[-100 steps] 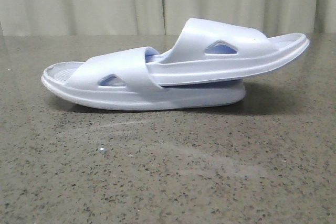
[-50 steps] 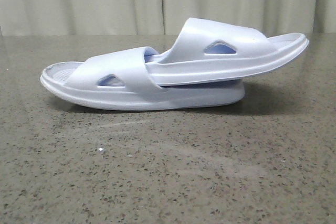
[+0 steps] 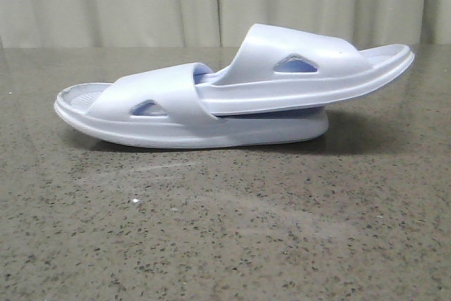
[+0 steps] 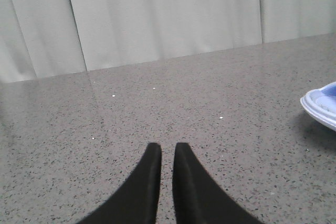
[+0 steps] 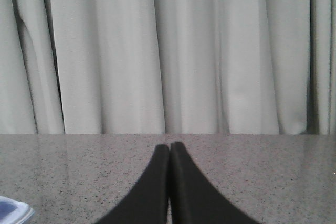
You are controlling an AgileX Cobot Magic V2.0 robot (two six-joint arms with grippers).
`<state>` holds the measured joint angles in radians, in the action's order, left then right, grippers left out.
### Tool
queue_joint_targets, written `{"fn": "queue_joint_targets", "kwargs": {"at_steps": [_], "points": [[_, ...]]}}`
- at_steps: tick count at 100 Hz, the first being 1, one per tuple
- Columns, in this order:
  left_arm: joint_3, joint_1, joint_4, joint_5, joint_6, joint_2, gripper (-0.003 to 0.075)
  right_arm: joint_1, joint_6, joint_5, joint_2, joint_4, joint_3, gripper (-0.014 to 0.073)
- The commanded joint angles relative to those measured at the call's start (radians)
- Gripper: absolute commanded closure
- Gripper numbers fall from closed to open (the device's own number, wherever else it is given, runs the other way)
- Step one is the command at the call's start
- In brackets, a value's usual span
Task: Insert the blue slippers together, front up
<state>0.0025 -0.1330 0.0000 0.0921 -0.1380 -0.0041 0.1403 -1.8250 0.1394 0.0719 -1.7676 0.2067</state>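
The two blue slippers lie in the middle of the table in the front view, pushed into each other. The lower slipper (image 3: 141, 100) rests flat on its sole, and the upper slipper (image 3: 310, 68) has one end tucked under the lower one's strap while its other end rises to the right. Neither gripper shows in the front view. My left gripper (image 4: 167, 148) hovers over bare table with only a thin slit between its fingers and nothing in it; a slipper edge (image 4: 323, 106) shows off to one side. My right gripper (image 5: 169, 146) is shut and empty, with a slipper corner (image 5: 13, 211) just in view.
The speckled grey stone table (image 3: 225, 230) spreads wide in front of the slippers. A pale curtain (image 3: 141, 1) hangs behind the table's far edge.
The whole front view shifted a few pixels a second ago, but the joined slippers have lain still on the table.
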Motion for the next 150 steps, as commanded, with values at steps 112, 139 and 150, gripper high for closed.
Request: {"fn": "queue_joint_targets", "kwargs": {"at_steps": [112,139,150], "points": [[0.008,0.006,-0.012,-0.081,0.011,-0.029,0.0704,-0.091,1.882,-0.118,-0.077,1.781,-0.218,0.0701],[0.008,0.006,-0.012,-0.081,0.011,-0.029,0.0704,-0.105,1.880,-0.109,-0.101,1.781,-0.237,0.0701],[0.008,0.006,-0.012,-0.081,0.011,-0.029,0.0704,-0.105,1.880,-0.109,-0.101,1.781,-0.237,0.0701]]}}
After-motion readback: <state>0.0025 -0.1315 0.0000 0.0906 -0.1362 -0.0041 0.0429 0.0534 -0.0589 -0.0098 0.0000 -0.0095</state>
